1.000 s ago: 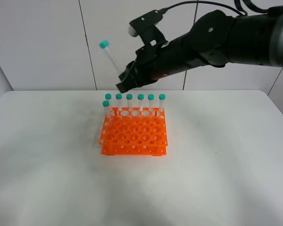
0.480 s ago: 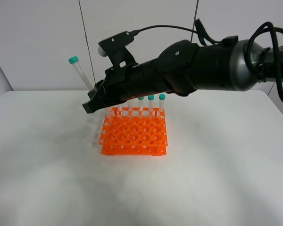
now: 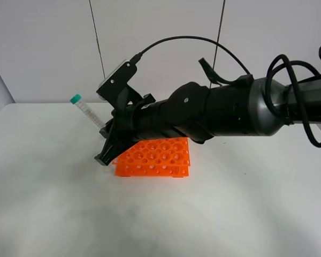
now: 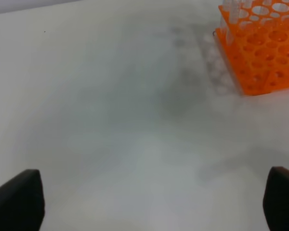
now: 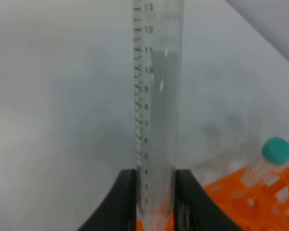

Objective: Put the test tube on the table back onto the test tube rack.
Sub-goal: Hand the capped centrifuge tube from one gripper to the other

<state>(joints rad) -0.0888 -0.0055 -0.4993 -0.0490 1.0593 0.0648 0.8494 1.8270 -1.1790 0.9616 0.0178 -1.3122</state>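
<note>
My right gripper [image 3: 106, 137] is shut on the lower end of the test tube [image 3: 86, 112]. The tube is clear with a teal cap and leans up and to the left, held in the air just left of the orange test tube rack [image 3: 156, 156]. In the right wrist view the graduated tube [image 5: 156, 110] sits between my two fingers [image 5: 121, 202], with the rack's corner [image 5: 241, 204] and one capped tube [image 5: 273, 155] beside it. My arm hides the rack's back row in the high view. My left gripper [image 4: 149, 204] is open and empty over the table [image 4: 111, 120], away from the rack [image 4: 262, 53].
The white table [image 3: 48, 209] stretches all round the rack. My bulky right arm [image 3: 219, 112] with its cables crosses above the rack from the right. A panelled white wall stands behind the table.
My right arm has swung down and to the left with the tube. The tube is lower and now left of the rack, and the arm covers the rack's back row.
</note>
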